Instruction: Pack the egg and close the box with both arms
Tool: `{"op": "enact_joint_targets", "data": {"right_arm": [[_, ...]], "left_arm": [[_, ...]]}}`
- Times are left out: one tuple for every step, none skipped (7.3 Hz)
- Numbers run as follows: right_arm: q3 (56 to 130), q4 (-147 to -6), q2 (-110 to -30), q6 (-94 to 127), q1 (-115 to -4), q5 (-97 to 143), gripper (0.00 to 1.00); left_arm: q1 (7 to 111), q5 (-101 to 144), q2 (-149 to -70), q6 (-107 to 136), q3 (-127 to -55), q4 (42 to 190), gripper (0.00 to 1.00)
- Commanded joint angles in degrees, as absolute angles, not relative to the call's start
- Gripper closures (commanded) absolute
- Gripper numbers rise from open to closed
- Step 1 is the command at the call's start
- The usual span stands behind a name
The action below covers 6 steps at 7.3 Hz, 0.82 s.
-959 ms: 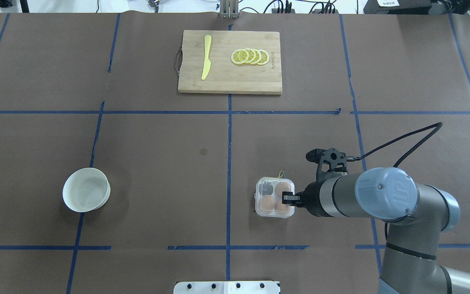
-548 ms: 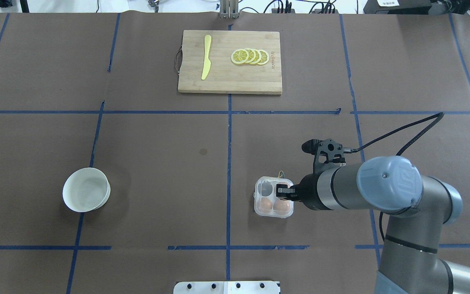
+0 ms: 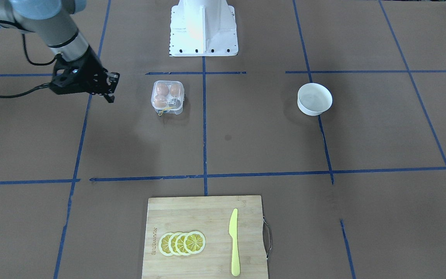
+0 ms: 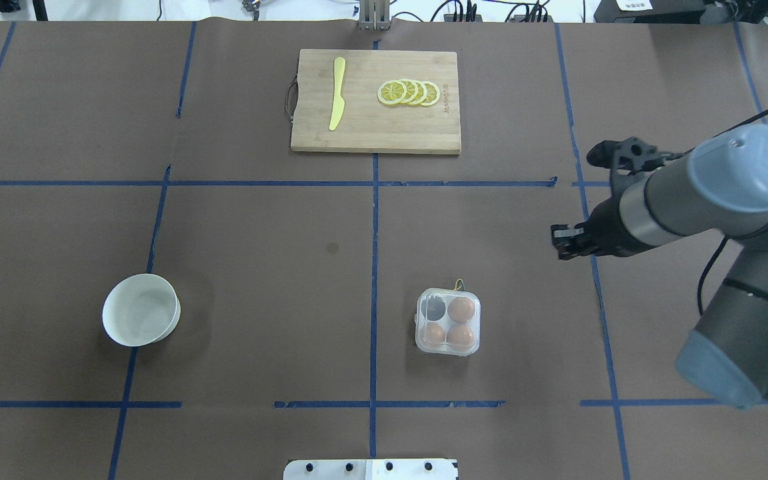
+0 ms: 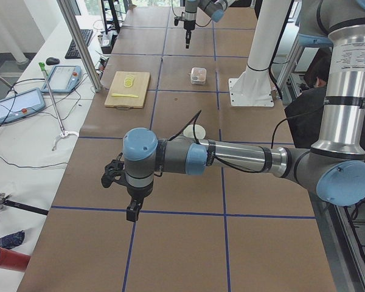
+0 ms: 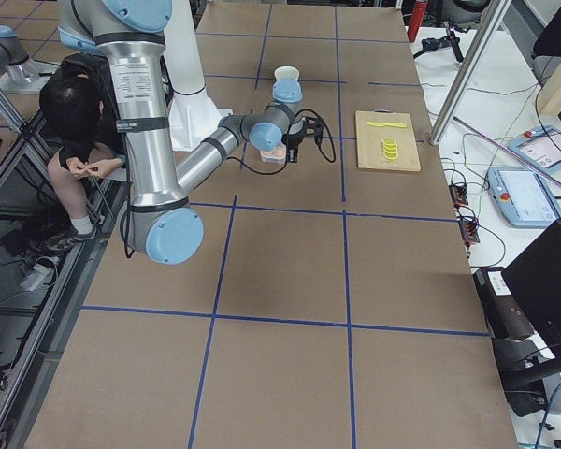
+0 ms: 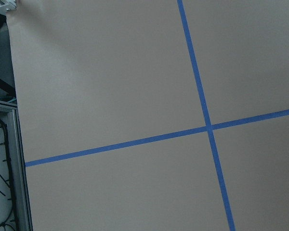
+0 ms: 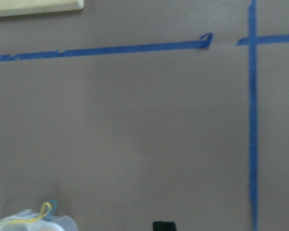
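R gripper (image 4: 559,241) tips pressed together, empty, well apart from closed box (image 4: 424,333) w/ 3 eggs (image 4: 462,309). L gripper (image 5: 132,213): can't tell.

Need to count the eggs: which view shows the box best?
Overhead: the box is unobstructed, three eggs and one dark cup plain. Front view is smaller; side views tiny; right wrist catches only a corner.

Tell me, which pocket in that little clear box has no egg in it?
The far pocket on the robot's left: it looks dark and empty, while the box's other three pockets each hold an orange-brown egg.
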<state>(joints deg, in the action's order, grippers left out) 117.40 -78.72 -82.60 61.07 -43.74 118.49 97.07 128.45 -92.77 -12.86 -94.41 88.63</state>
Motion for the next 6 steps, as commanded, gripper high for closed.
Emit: {"op": "enact_joint_targets", "data": {"right_arm": [[114.4, -81.5, -88.2, 39.0, -59.3, 126.7, 0.91], [111.7, -85.5, -88.4, 28.1, -64.8, 127.9, 0.15], [109.6, -89.5, -88.4, 18.4, -70.4, 128.0, 0.00], [107.5, -92.4, -88.3, 10.5, -74.8, 128.0, 0.00], [104.8, -94.3, -88.9, 5.8, -78.3, 127.9, 0.00], [101.8, -94.3, -91.7, 5.9, -79.4, 127.7, 0.00]], "left_arm": [[97.0, 128.2, -91.9, -12.7, -94.2, 88.7, 0.00], [97.1, 128.7, -90.3, -13.0, -94.6, 89.0, 0.00], [97.0, 129.5, -89.8, -12.7, -94.7, 88.6, 0.00], [96.9, 132.2, -89.2, -12.5, -94.4, 88.5, 0.00], [96.7, 132.7, -87.4, -12.6, -94.7, 88.9, 0.00], [96.6, 132.8, -87.3, -12.7, -95.1, 88.8, 0.00]]}}
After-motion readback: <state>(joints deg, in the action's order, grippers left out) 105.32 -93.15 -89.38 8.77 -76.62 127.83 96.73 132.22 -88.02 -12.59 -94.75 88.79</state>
